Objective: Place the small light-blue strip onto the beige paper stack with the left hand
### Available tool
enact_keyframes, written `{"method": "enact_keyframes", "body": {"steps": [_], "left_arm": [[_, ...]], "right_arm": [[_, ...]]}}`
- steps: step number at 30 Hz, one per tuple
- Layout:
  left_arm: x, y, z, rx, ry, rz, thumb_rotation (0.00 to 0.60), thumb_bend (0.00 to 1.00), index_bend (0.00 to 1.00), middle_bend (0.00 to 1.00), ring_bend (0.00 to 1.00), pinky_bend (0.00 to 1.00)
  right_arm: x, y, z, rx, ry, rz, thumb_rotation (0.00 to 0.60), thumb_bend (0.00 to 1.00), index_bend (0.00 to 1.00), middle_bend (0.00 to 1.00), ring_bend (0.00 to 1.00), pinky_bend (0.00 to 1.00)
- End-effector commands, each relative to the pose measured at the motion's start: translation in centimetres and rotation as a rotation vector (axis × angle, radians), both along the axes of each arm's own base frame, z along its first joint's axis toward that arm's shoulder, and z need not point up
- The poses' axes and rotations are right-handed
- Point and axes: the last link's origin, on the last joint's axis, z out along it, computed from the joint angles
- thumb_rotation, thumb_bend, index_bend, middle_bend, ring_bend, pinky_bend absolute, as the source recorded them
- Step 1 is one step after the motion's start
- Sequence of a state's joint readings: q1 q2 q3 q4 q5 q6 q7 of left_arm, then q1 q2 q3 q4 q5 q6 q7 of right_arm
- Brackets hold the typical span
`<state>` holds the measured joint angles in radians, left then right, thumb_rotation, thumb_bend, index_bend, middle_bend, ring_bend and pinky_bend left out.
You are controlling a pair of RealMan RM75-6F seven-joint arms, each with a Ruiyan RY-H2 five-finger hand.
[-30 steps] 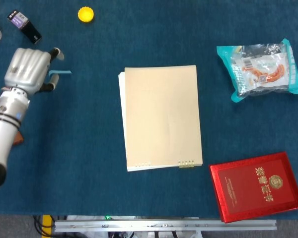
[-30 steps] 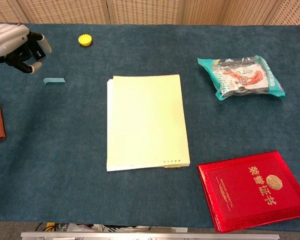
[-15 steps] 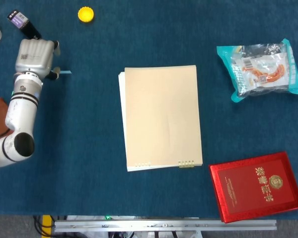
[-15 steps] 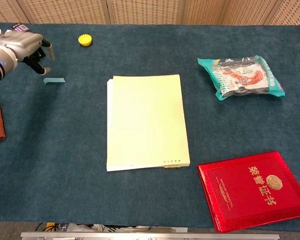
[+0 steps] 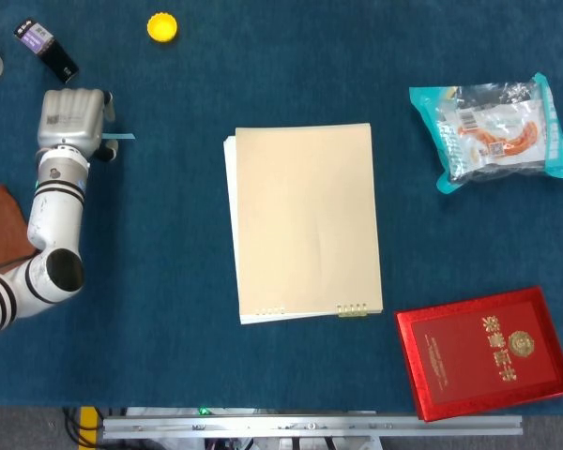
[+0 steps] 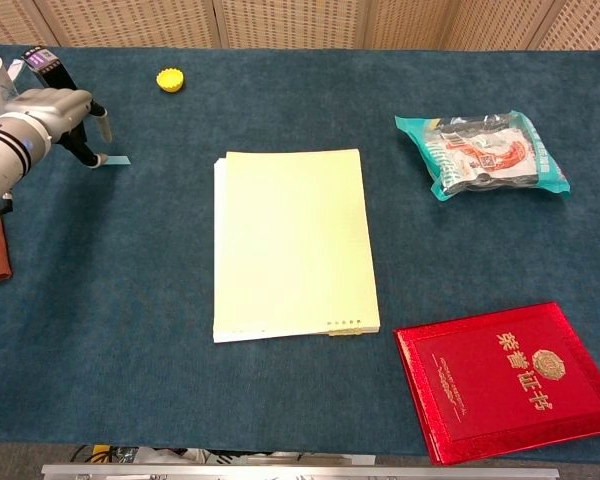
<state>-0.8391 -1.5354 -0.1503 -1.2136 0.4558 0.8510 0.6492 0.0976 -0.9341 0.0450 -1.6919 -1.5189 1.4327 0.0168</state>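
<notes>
A dark blue table point(image 5: 169, 356) seen from above. The robot's left hand point(image 5: 72, 119) is lowered at the far left, its fingers point(image 6: 98, 118) pointing down onto a small light-blue strip point(image 5: 122, 138) that lies flat on the cloth; whether they pinch it I cannot tell. The beige paper stack point(image 5: 305, 220) lies in the middle, well apart from the strip. The right hand is out of sight.

strip point(image 5: 122, 138) light-blue | paper stack point(image 5: 307, 220) beige | booklet point(image 5: 488, 352) red, gold emblem | cap point(image 5: 162, 26) yellow
</notes>
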Motion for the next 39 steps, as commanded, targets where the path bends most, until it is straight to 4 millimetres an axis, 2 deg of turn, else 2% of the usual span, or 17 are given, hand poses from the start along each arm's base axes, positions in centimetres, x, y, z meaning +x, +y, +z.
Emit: {"method": "enact_keyframes", "body": {"steps": [1, 39], "left_arm": [[-0.2, 0.1, -0.3, 0.001, 0.000, 0.011, 0.600, 0.31, 0.40, 1.00, 1.00, 1.00], [-0.6, 1.0, -2.7, 0.034, -0.014, 0.062, 0.600, 0.31, 0.50, 1.00, 1.00, 1.00]], "right_arm": [[-0.1, 0.1, 0.1, -0.005, 0.001, -0.003, 0.600, 0.34, 0.46, 0.41, 0.41, 0.37], [-0.8, 1.1, 1.2, -0.038, 0.007, -0.036, 0.600, 0.34, 0.46, 0.41, 0.41, 0.37]]}}
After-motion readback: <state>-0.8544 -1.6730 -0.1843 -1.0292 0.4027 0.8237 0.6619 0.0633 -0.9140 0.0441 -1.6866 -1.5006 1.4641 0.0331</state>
